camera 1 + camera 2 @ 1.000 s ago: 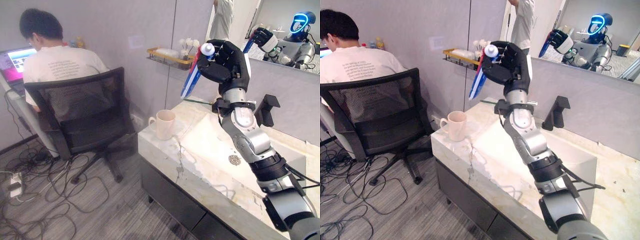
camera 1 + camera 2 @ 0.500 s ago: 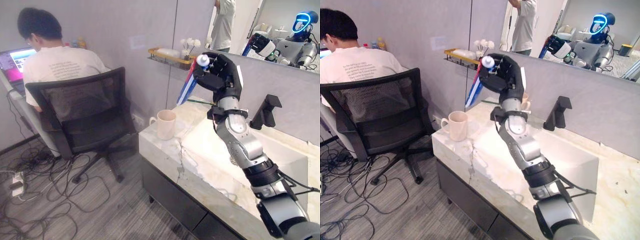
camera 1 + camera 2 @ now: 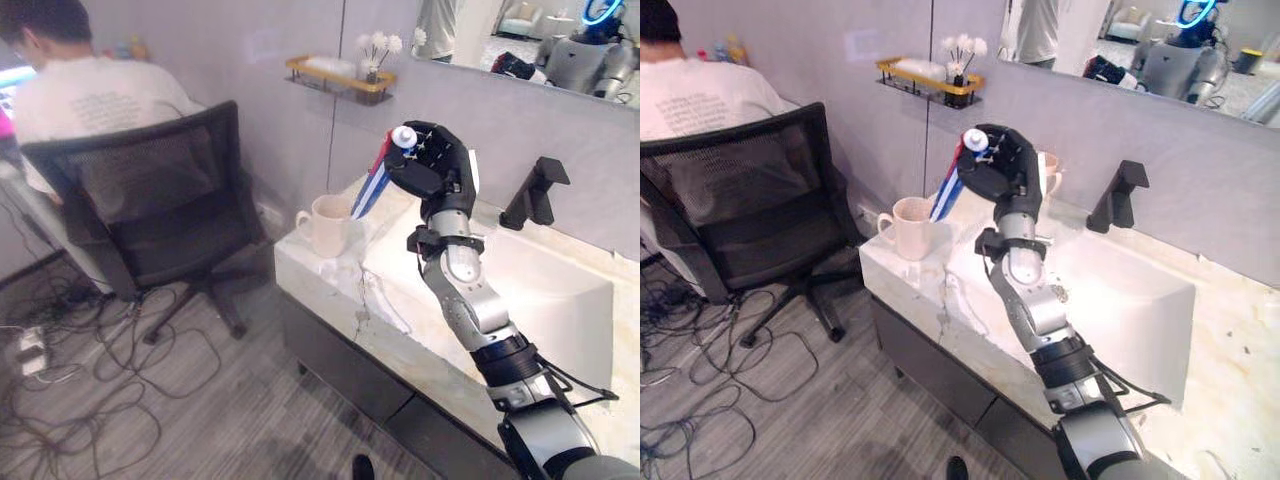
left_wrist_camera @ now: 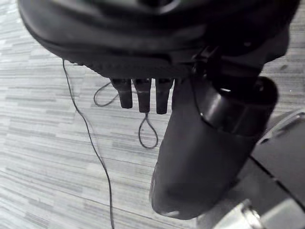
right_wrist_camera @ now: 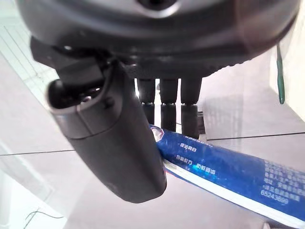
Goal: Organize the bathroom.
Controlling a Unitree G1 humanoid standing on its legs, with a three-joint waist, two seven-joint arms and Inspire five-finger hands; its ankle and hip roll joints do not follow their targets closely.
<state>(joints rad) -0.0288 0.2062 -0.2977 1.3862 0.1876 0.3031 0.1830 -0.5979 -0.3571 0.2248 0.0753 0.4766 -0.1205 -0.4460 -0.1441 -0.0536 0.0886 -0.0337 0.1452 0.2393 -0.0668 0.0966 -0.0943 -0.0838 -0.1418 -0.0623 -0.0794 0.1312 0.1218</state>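
Note:
My right hand point(image 3: 438, 165) is shut on a blue, red and white toothpaste tube point(image 3: 371, 186), white cap up and tail slanting down. The tail reaches the rim of a cream mug point(image 3: 324, 224) on the marble counter's point(image 3: 330, 290) left corner; I cannot tell if it is inside. In the right wrist view the thumb point(image 5: 112, 143) and fingers point(image 5: 167, 107) pinch the tube point(image 5: 228, 172). In the left wrist view my left hand point(image 4: 143, 93) hangs over the floor, fingers relaxed and holding nothing.
A white sink basin point(image 3: 545, 295) with a black faucet point(image 3: 533, 190) lies right of the hand. A second mug point(image 3: 1048, 172) stands behind the hand. A yellow wall shelf point(image 3: 335, 78) holds flowers. A person sits in a black office chair point(image 3: 150, 205); cables cover the floor.
My right hand has come down and toward the mug with the tube, whose tail now meets the rim. The camera has tilted downward too.

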